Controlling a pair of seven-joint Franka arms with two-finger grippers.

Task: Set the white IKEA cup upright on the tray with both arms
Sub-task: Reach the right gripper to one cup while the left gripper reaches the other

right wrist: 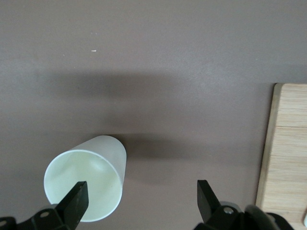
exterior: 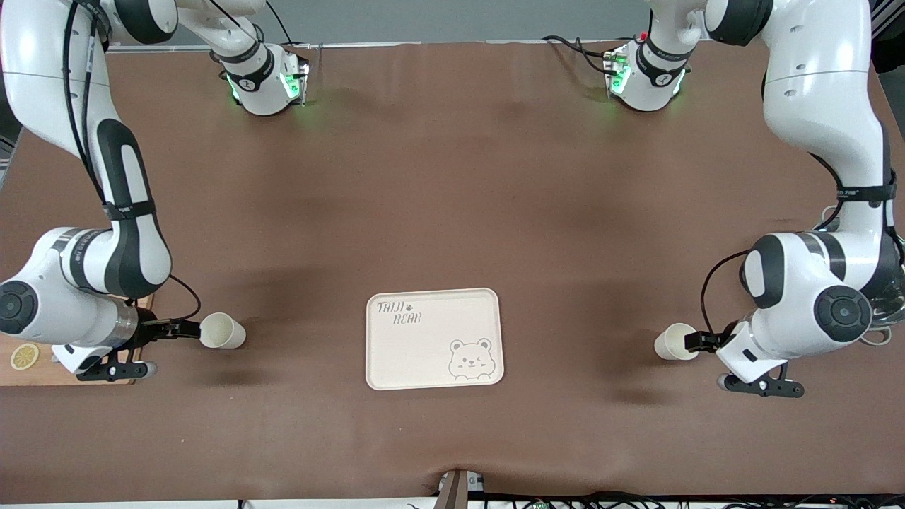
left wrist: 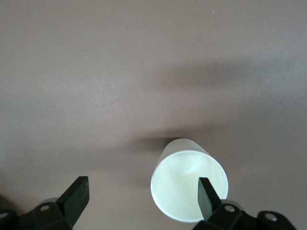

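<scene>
Two white cups stand upright on the brown table, one on each side of the cream tray (exterior: 424, 357). One cup (exterior: 225, 331) stands toward the right arm's end, its mouth facing up. In the right wrist view the gripper (right wrist: 141, 199) is open, and one finger (right wrist: 76, 197) overlaps the cup's (right wrist: 88, 179) mouth. The other cup (exterior: 673, 342) stands toward the left arm's end, mouth facing up. In the left wrist view that gripper (left wrist: 143, 195) is open, and one finger (left wrist: 207, 191) overlaps the cup's (left wrist: 187, 182) mouth.
A wooden cutting board (exterior: 28, 371) with a lemon slice (exterior: 25, 355) lies under the right arm; its edge shows in the right wrist view (right wrist: 285, 158). A metal object (exterior: 889, 311) sits at the table edge by the left arm.
</scene>
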